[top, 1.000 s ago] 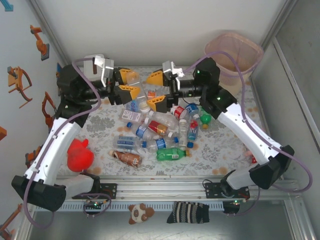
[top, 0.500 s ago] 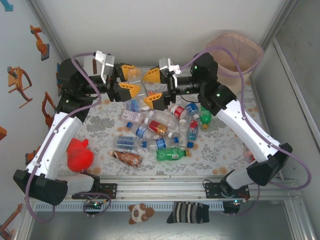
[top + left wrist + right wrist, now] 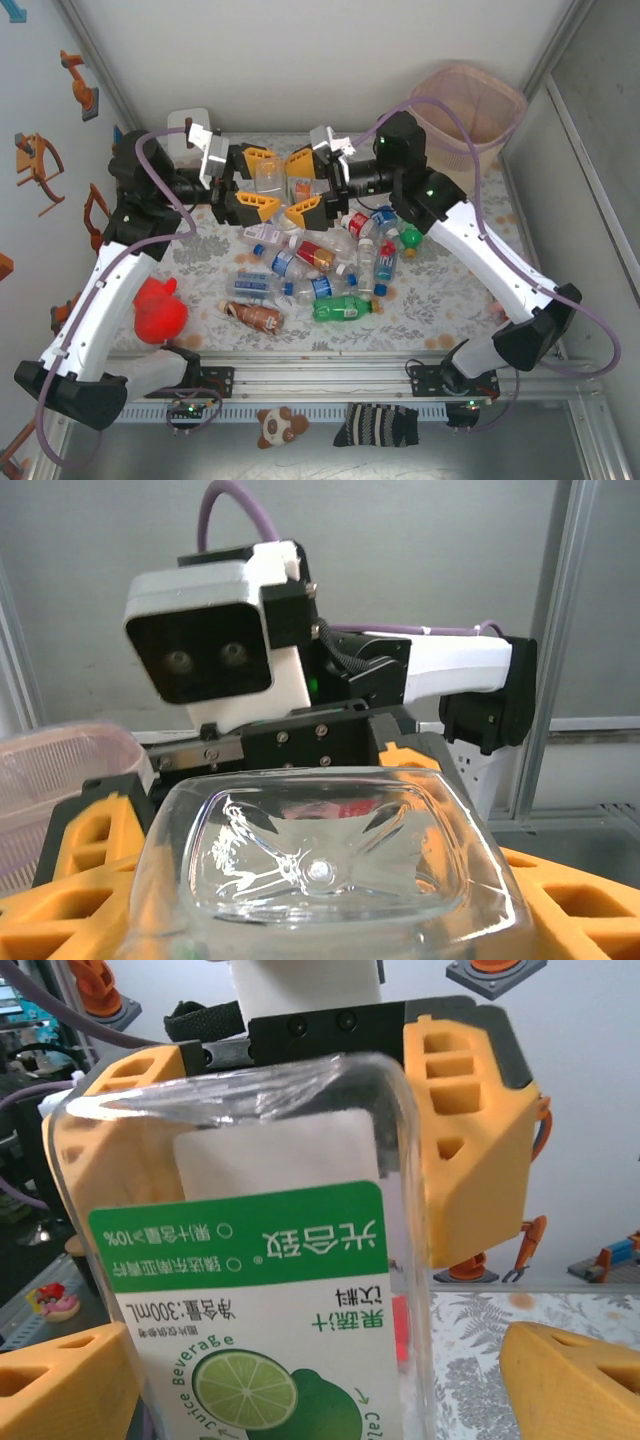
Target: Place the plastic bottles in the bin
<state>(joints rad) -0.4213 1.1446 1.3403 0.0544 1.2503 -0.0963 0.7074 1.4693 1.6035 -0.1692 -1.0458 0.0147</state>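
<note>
With the left gripper point(image 3: 252, 182) clamped on the clear bottle point(image 3: 268, 176) above the pile point(image 3: 320, 262), and the right gripper point(image 3: 303, 186) spread wide around it, well apart from the bin point(image 3: 500, 125), we judge that releasing before the right jaws close would drop it.

Bare cloth point(image 3: 450, 290) right of bottle pile point(image 3: 320, 265) — right arm point(image 3: 480, 250) (slanting) lies between pile and bin point(image 3: 470, 100)
</note>
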